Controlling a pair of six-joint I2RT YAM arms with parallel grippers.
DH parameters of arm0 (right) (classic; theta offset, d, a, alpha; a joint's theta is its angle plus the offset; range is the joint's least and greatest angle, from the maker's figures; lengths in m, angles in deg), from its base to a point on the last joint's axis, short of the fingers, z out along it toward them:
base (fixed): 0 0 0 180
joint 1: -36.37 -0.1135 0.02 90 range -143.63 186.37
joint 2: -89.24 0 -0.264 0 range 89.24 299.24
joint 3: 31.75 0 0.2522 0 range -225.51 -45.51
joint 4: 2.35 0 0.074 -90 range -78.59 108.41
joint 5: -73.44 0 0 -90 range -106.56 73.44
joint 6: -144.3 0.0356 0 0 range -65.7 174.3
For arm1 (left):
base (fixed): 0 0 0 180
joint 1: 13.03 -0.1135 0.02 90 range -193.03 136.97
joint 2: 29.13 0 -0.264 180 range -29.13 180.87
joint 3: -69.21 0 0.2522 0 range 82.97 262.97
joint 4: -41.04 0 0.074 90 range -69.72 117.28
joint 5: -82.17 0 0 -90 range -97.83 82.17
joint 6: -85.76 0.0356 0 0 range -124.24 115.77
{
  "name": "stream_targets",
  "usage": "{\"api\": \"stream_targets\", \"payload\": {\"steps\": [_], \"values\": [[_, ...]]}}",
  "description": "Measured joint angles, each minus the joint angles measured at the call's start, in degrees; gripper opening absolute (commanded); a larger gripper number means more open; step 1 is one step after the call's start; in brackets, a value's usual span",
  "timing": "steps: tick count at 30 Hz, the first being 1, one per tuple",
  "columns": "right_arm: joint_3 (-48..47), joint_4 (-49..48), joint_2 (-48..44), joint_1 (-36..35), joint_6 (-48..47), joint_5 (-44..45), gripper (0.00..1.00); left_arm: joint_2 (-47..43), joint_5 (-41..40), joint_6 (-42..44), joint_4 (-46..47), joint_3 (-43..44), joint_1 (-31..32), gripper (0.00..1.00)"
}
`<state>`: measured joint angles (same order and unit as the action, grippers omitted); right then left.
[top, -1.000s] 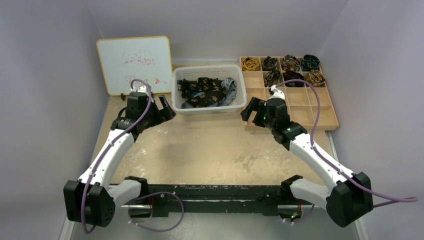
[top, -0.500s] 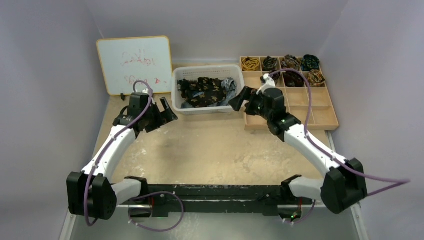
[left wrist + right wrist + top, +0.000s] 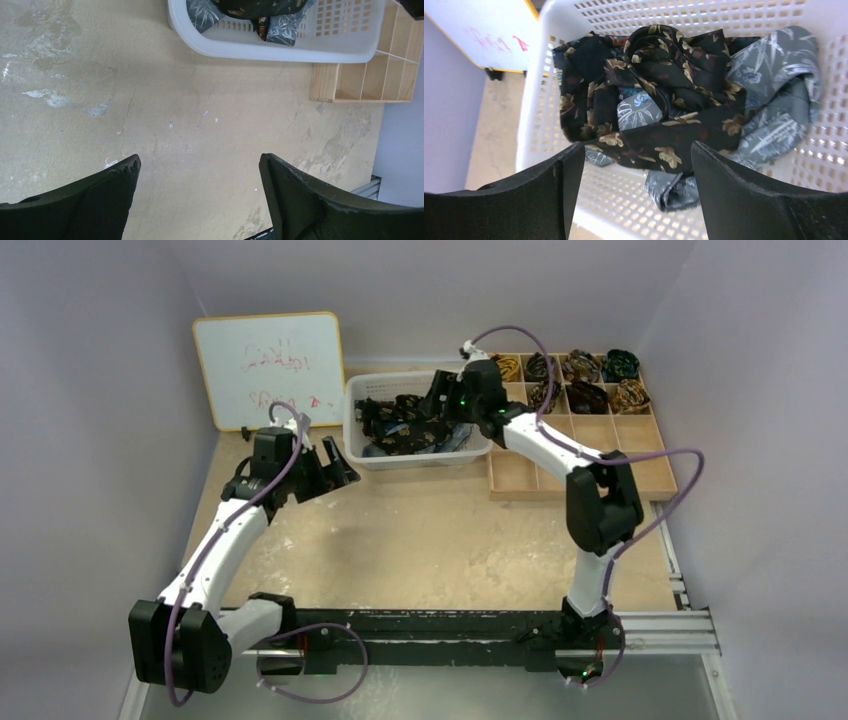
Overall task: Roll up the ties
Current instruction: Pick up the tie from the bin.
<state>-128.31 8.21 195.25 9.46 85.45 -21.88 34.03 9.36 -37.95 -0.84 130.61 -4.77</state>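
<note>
1. Loose ties [image 3: 664, 125]: tangled heap inside the white slotted basket [image 3: 824, 165]. Mostly dark fabric with gold-brown leaf motifs; grey-blue leaf-print strips underneath and along the right side.
2. Rolled ties [image 3: 585, 380]: small coils in the back two rows of the wooden compartment tray [image 3: 600, 455]. Front compartments hold none.
3. Right pincer [image 3: 636, 157]: directly above the heap in the basket, jaws apart, nothing clamped between them. Contact with the fabric not discernible from the wrist view.
4. Right arm, seen from the top camera: stretched far forward and to the left, wrist over the right half of the basket.
5. Left pincer [image 3: 199, 162]: jaws apart, empty, over bare counter [image 3: 200, 115], just off the basket's near-left corner and clear of it.
6. Basket at the back centre of the counter, tray immediately to its right.
7. Whiteboard [image 3: 268, 368] with red scrawl propped upright, left of the basket.
</note>
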Motion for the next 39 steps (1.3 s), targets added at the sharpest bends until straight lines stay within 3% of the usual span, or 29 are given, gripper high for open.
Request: {"api": "stream_targets", "payload": {"steps": [10, 15, 20, 28, 39], "values": [[-7.2, 5.2, 11.0, -5.9, -6.4, 5.9, 0.87, -3.0, -0.7, 0.4, 1.5, -1.9, 0.0, 0.9], [-14.2, 9.7, 15.5, -6.1, -5.1, 9.5, 0.9, -3.1, -1.2, 0.4, 1.7, -2.2, 0.0, 0.9], [-14.9, 10.7, 18.0, -6.0, -0.3, 10.4, 0.7, -3.0, -1.2, 0.5, 1.7, -2.2, 0.0, 0.9], [-16.6, 12.8, 20.3, -5.8, 4.3, 13.4, 0.18, -2.8, -1.6, 1.7, 1.7, -2.2, 0.0, 0.9], [-17.1, 14.6, 13.5, -5.8, 4.9, 11.7, 0.15, -2.0, -1.6, 1.8, 1.1, -2.1, 0.0, 0.9]]}}
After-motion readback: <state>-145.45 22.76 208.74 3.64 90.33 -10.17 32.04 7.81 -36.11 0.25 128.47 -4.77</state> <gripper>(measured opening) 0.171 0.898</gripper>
